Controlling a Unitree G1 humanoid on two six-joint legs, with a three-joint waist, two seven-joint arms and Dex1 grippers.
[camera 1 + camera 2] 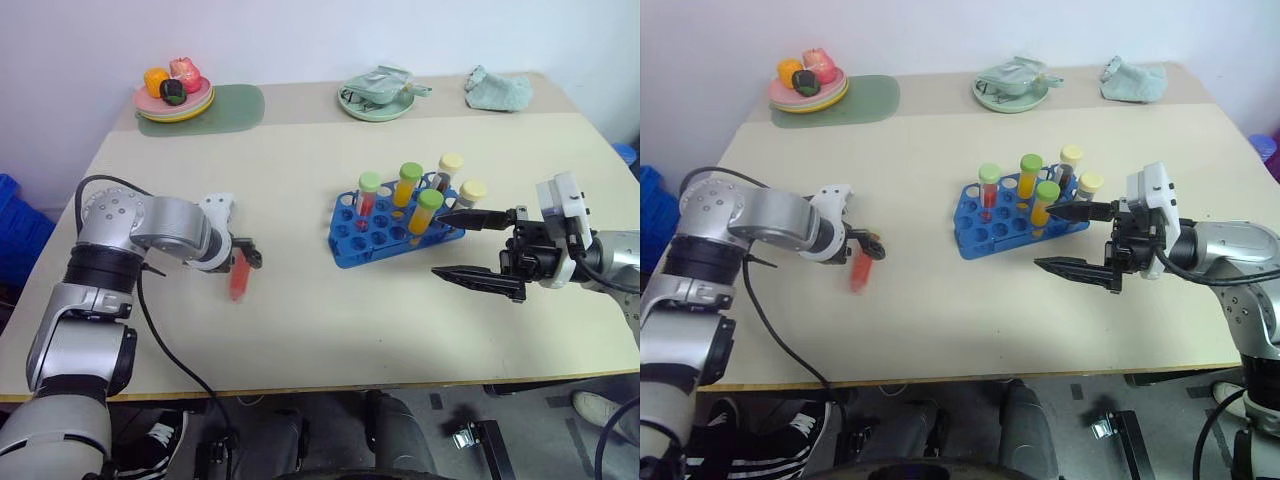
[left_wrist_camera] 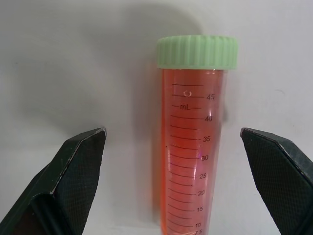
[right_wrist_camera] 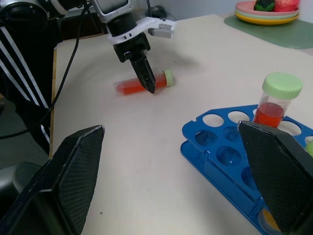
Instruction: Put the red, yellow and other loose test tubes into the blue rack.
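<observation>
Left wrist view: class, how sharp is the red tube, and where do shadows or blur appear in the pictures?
Left wrist view: red tube crisp, scale readable, soft shadow on the table beside it. Left eye view: the tube looks smeared under the left gripper.

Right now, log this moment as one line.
left gripper: open, straddling red tube lying on table | right gripper: open, empty, beside blue rack | rack: five tubes upright
</observation>
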